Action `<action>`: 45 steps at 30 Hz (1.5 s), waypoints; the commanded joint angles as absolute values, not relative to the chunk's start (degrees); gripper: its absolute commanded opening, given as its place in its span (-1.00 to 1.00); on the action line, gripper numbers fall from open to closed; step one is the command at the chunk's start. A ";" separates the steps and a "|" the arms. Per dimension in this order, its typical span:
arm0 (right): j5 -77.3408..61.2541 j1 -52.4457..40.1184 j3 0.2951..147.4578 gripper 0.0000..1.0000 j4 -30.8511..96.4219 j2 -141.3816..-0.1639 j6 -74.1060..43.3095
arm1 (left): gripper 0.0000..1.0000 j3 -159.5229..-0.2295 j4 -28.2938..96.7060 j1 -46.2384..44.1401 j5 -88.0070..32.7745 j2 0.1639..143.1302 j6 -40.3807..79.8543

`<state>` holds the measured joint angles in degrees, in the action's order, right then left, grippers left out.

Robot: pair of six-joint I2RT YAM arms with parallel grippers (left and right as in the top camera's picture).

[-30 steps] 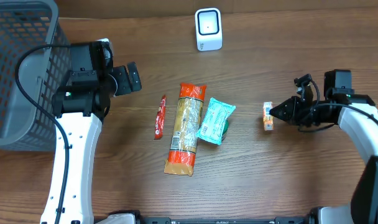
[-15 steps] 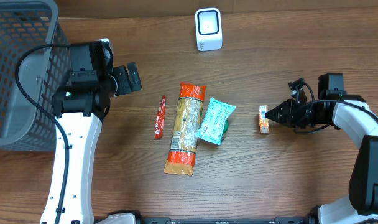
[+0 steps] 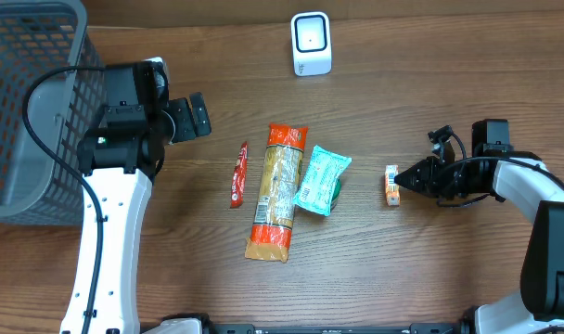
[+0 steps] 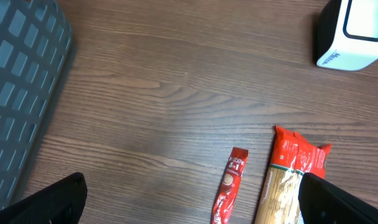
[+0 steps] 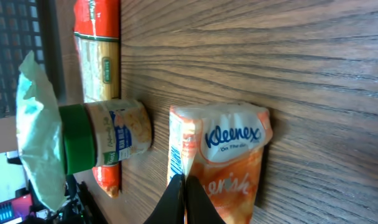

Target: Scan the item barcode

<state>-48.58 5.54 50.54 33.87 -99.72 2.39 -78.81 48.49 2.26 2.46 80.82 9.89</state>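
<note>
Fingers pinched together, the right gripper [image 3: 404,176] touches the tissue pack [image 3: 390,184] lying crosswise before it; the splayed left gripper [image 3: 187,118] sits well apart.

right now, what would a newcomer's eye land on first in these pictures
The long orange pasta packet at the middle of the table stands out most, with a teal packet beside it. Off to the side, the right gripper, shut, has its tips at the edge of a small orange Kleenex pack. A white scanner stands at the table's far edge.
</note>
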 commanded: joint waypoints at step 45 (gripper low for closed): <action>-28.88 2.35 66.30 0.05 50.89 -85.82 -5.15 | 0.99 -79.11 48.42 2.26 3.18 81.12 9.17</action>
<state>-33.47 4.64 65.32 51.05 -88.18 -2.09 -78.78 48.47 2.26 2.46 80.82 9.89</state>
